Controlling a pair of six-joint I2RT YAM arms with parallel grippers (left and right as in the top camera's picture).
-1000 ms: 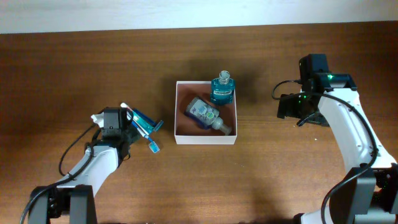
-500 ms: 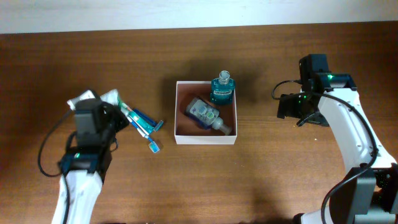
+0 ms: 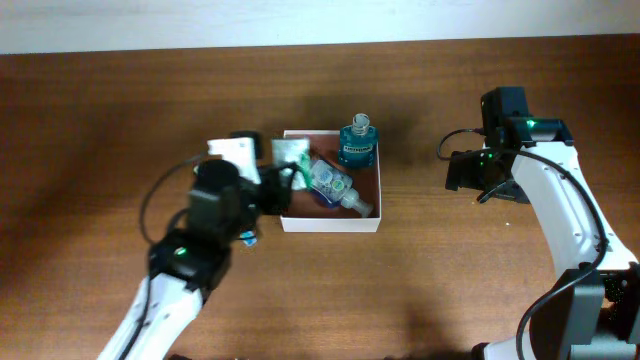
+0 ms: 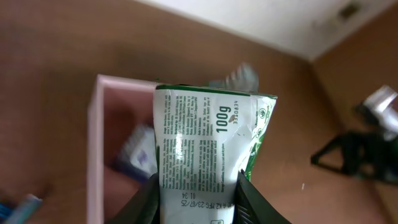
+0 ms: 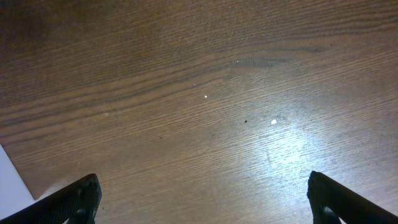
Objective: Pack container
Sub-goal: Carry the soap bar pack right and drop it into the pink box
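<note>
The container (image 3: pixel 330 224) is a shallow white box with a reddish-brown inside at the table's middle; its left wall also shows in the left wrist view (image 4: pixel 94 149). A teal bottle (image 3: pixel 357 141) stands in its far right corner and a clear pump bottle (image 3: pixel 335 185) lies across it. My left gripper (image 3: pixel 280 180) is shut on a white and green pack and holds it over the container's left side. My right gripper (image 5: pixel 202 199) is open and empty over bare wood to the right of the container.
A blue toothbrush (image 3: pixel 247 236) lies on the table just left of the container, mostly under my left arm; its tip also shows in the left wrist view (image 4: pixel 22 208). The right arm's black base (image 3: pixel 485 170) stands at the right.
My left arm has lifted the pack from the table's left side and carried it right, to above the container's left edge. The right arm has not moved.
</note>
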